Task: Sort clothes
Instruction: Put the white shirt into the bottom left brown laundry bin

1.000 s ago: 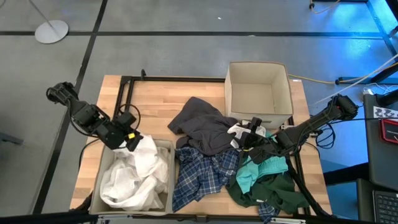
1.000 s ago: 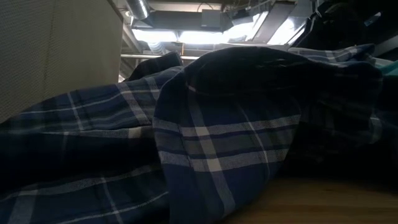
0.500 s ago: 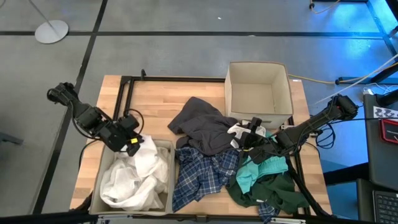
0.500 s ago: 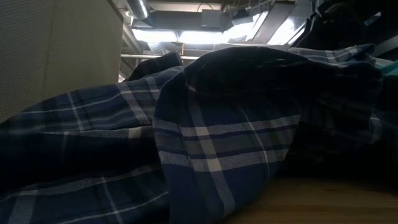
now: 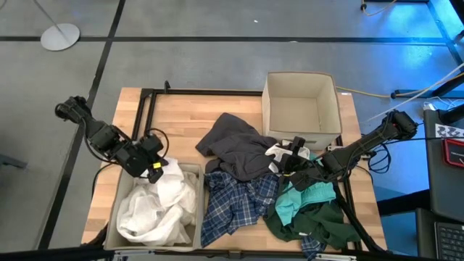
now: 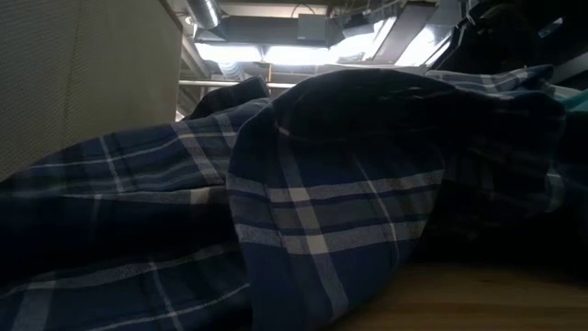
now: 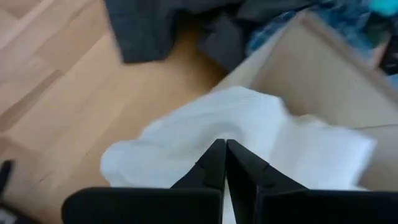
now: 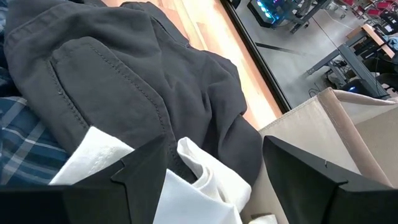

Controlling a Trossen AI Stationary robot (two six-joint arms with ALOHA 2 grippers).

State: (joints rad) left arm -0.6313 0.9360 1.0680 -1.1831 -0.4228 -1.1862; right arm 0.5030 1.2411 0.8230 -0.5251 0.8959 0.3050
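Note:
Large white clothes (image 5: 156, 206) fill the beige bin (image 5: 197, 174) at the table's near left, and one fold hangs over its far rim (image 7: 249, 124). My left gripper (image 5: 154, 169) is shut, its tips (image 7: 224, 148) right over that fold. A dark grey garment (image 5: 235, 145), a blue-white plaid shirt (image 5: 235, 199), a teal garment (image 5: 304, 199) and a dark green one (image 5: 319, 225) lie heaped mid-table. My right gripper (image 5: 288, 163) is open, its fingers on either side of a small white garment (image 8: 205, 177) on the dark grey one (image 8: 124, 68). My left gripper's shut fingertips (image 7: 217, 155) point down at the white fold by the bin's far rim. I cannot tell whether they touch it. Nothing shows between the fingers.
A second beige bin (image 5: 301, 109) stands open at the far right, close behind my right gripper; its wall shows in the right wrist view (image 8: 311, 130). Bare wood (image 5: 174, 116) lies at the far left. In the low view the plaid shirt (image 6: 303, 202) fills the foreground.
My left gripper has gone a little toward the table's near edge, over the white clothes at the bin's far rim. My right arm and the heap have kept still.

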